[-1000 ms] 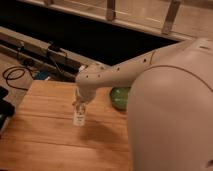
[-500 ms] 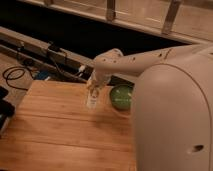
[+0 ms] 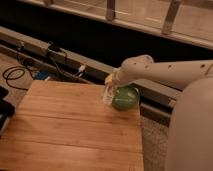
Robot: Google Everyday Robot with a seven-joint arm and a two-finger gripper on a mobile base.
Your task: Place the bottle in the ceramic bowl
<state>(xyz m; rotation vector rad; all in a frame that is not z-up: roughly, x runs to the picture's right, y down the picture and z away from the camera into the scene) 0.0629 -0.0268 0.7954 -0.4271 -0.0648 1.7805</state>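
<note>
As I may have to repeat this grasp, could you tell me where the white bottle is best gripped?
Probably its upper part, from above: the white bottle is slim and hangs upright under the gripper, which is shut on it beside the green bowl's left rim.

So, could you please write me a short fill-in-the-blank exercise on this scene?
1. The gripper, right beside the ceramic bowl, holds a bottle that is ____ in colour.
2. The ceramic bowl is ____ in colour.
3. The bowl stands on a table made of ____.
Missing words: white; green; wood.
</note>
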